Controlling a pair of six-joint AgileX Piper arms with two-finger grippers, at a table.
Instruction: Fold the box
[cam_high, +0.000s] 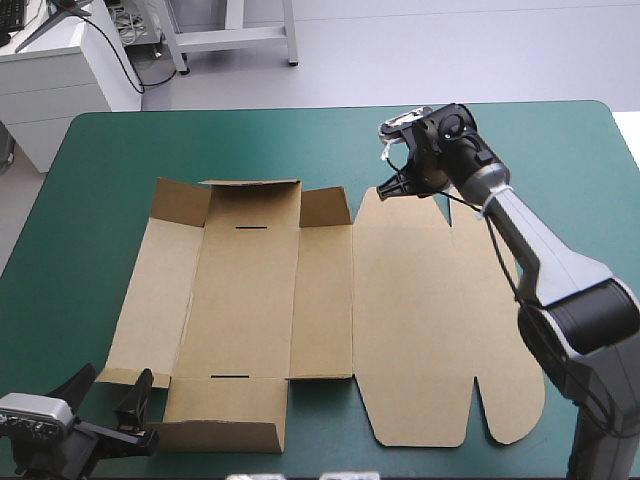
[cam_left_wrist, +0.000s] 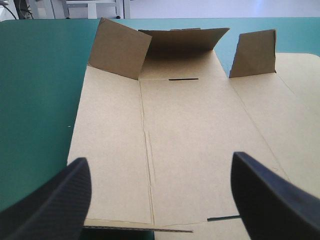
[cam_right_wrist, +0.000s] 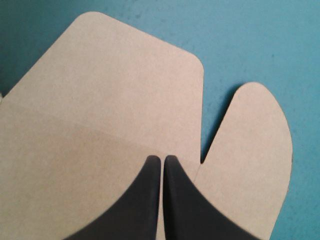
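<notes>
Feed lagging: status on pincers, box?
Left black pincer open at near corner; right black pincer shut over lid edge. Brown cardboard box flat, far flaps raised. Nothing obstructing.

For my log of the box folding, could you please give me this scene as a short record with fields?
Box: brown sheet, lying open on the table
Far flaps: three, raised
Lid: flat, on the right arm's side
Left gripper: jaws open, at the box's near left corner
Right gripper: jaws shut, over the lid's far edge
</notes>
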